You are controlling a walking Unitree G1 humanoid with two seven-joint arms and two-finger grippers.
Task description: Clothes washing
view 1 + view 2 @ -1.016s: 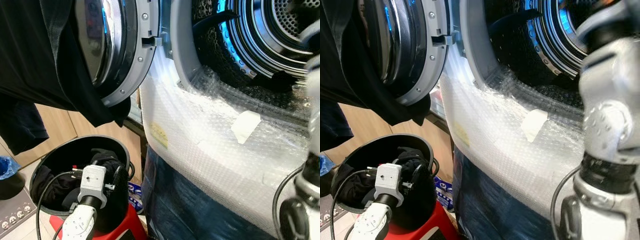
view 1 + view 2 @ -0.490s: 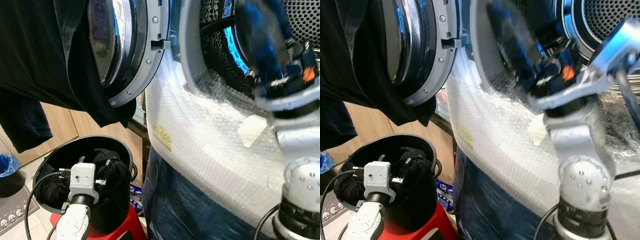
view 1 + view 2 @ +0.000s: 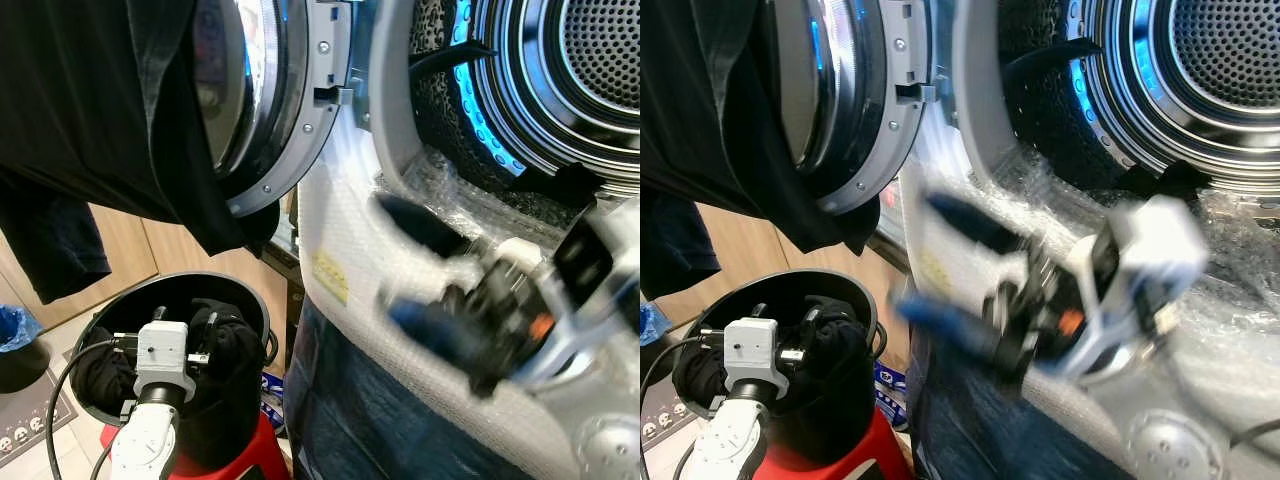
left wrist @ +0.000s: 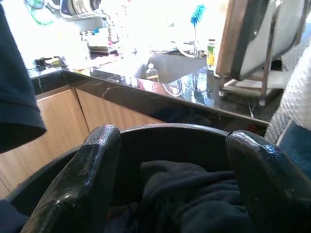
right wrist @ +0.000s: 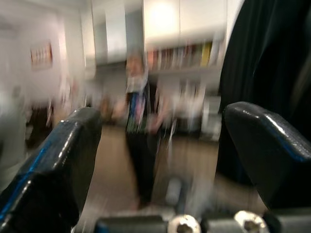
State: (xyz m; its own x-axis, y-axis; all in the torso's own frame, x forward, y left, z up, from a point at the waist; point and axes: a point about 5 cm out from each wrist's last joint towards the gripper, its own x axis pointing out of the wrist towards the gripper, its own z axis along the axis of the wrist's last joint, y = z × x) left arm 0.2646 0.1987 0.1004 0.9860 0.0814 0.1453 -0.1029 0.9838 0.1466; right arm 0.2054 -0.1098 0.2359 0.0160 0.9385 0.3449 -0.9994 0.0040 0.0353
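My left tool [image 4: 165, 184] is hanging right over the black bin [image 3: 120, 310], fingers [image 4: 92, 179] spread wide apart with nothing between them. The dark clothes [image 4: 194, 194] are lying just below and ahead of it, piled inside the bin, so this arm is by far the nearer one for a grab. My right tool [image 3: 950, 270] is sweeping across in front of the washer drum [image 3: 1210, 80]. It's badly blurred, but I think it's parted and empty. The drum is sitting beyond it, with a dark garment lying in the bottom. One more black garment [image 3: 90, 110] is draping over the open washer door [image 3: 290, 110], above my left tool.
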